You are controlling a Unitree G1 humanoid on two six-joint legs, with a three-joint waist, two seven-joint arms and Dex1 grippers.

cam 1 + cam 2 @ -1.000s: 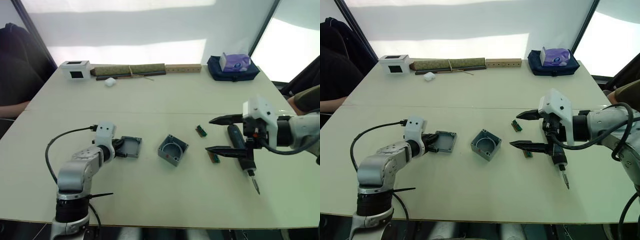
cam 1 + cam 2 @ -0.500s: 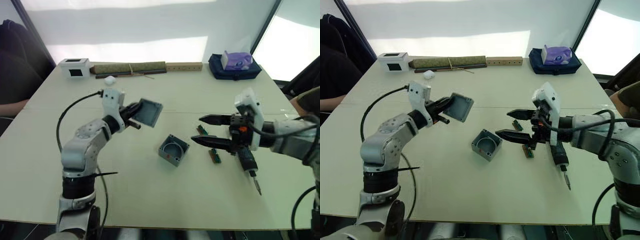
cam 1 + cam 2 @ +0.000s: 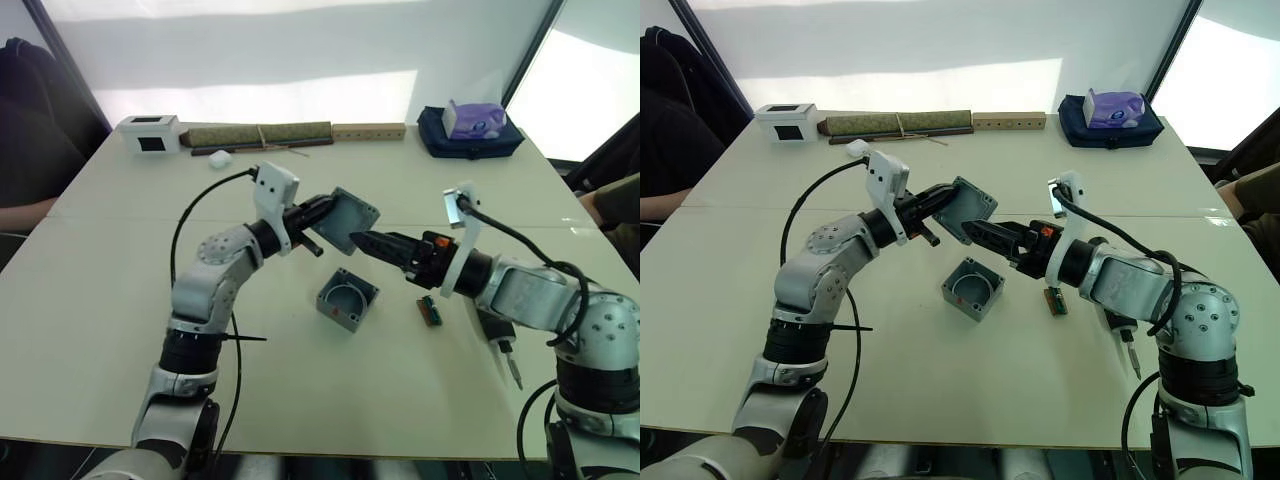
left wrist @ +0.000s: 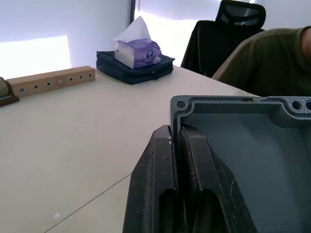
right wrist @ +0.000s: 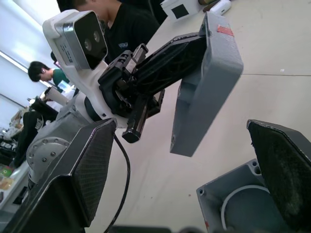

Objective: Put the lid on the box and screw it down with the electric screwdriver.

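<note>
Head view: left hand [image 3: 318, 215] grips the lid [image 3: 350, 220] aloft, right hand [image 3: 385, 247] spread beside it.

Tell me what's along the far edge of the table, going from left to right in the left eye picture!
White box with a black window → small white lump → green roll tied with string → wooden bar with holes → purple tissue box on a dark blue pad.

No lettering, brand or number on any object in these views can be read.
</note>
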